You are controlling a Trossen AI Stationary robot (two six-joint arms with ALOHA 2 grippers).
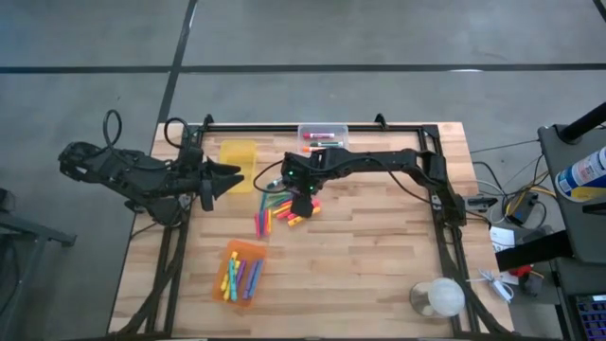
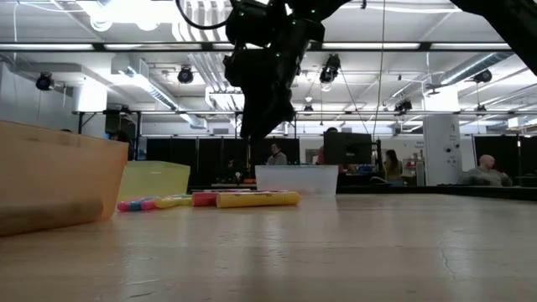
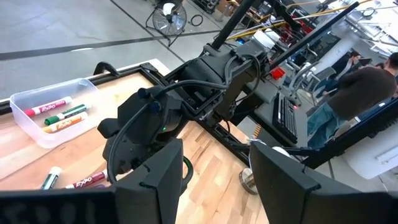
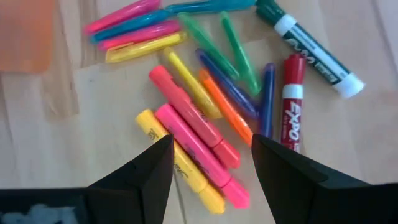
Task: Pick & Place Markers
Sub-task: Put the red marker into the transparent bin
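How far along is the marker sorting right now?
Partly done. The orange bin already holds several slim markers and the clear bin a few whiteboard markers. The yellow bin looks empty. In hand: the right gripper hovers open over the loose pile of markers, holding nothing. The left gripper waits open beside the yellow bin. The whole pile is left.

A large robotics lab or workshop hall. Strip lights (image 2: 352, 46) hang from a high open ceiling over a concrete floor (image 1: 85, 95). People sit at monitors (image 2: 348, 149) beyond the wooden desk (image 1: 360, 256).
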